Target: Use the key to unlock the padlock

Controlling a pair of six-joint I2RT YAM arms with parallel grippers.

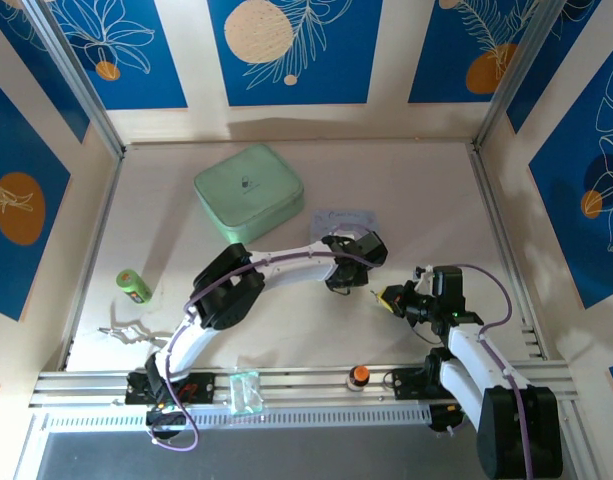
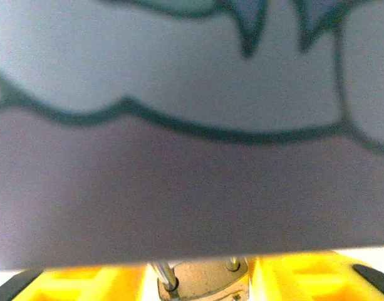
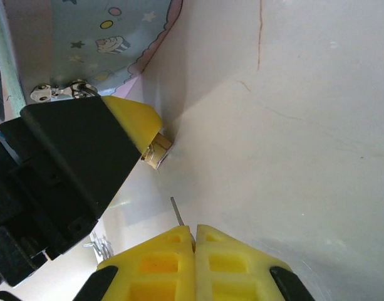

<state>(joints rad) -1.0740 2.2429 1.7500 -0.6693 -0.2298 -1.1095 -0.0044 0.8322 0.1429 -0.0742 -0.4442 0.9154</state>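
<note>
Brass padlock (image 3: 155, 152) between left pincer's closing fingers, right pincer (image 3: 195, 234) pinched shut on thin key (image 3: 176, 212)

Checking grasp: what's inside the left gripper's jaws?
The brass padlock sits between the left gripper's yellow fingers, shackle toward the cartoon-printed tin. From the right wrist, a finger hides most of its body; keyhole and grip contact can't be seen.

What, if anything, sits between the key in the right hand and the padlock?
Nothing visible. In the right wrist view the key sticks out of the shut right hand, and only bare table separates its tip from the padlock at the left hand.
</note>
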